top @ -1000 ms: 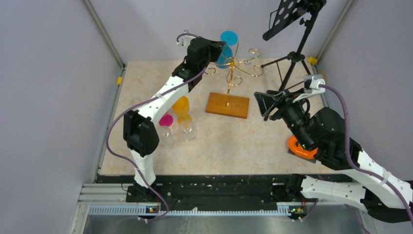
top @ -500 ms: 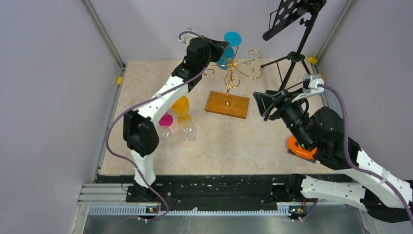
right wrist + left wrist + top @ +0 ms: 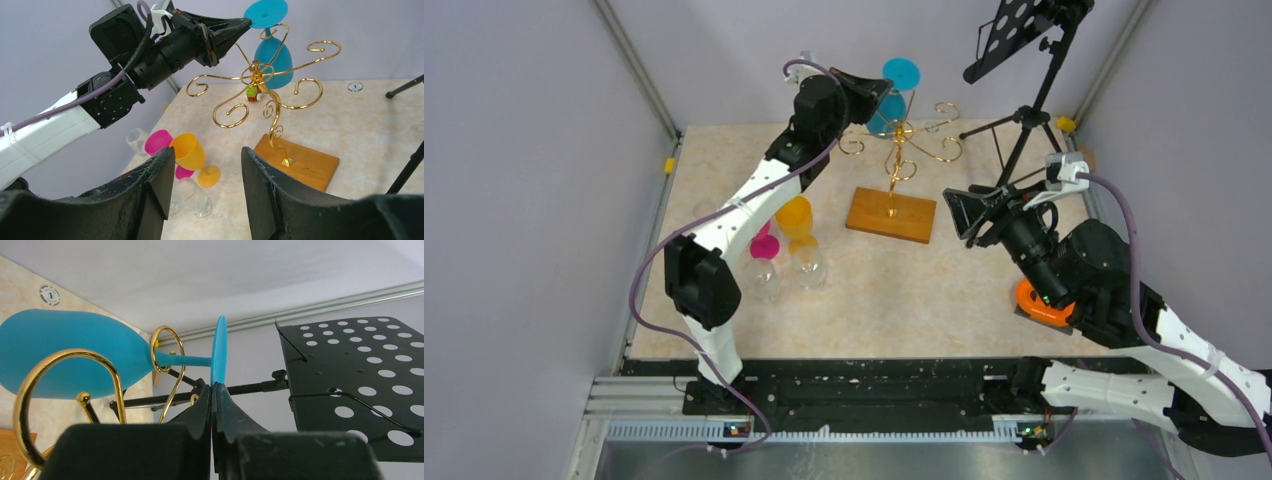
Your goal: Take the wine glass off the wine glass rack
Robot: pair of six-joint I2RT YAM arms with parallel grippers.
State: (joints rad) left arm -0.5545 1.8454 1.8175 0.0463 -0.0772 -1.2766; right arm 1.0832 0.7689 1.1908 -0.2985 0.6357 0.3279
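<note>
Left arm has lifted and its elbow has swung left over the last second, and the glass's blue foot has nudged right along with the gripper.

Top view: the left gripper (image 3: pixel 876 92) sits high at the back, its tip right at the foot of the glass (image 3: pixel 902 72). That glass is still hung on the rack (image 3: pixel 891 215), which stands mid-bench (image 3: pixel 904 290). The right gripper (image 3: pixel 957 212) hovers apart, right of the rack's base. Orange (image 3: pixel 795 215), pink (image 3: pixel 765 246) and clear (image 3: pixel 809 268) glasses stand together on the left, and a black music stand (image 3: pixel 1024 25) sits back right.

Left wrist: fingers (image 3: pixel 230 415) are pinched fully together, and the foot's thin rim runs down into the seam at the tips, so it looks clamped there. The stem passes through a gold loop, with the bowl (image 3: pixel 75 352) on the far side of it.

Right wrist: the right gripper (image 3: pixel 205 195) is partly open with nothing in it. The glass (image 3: pixel 274 57) hangs upside down on a rack arm, foot on top, the left gripper's tip touching that foot.
</note>
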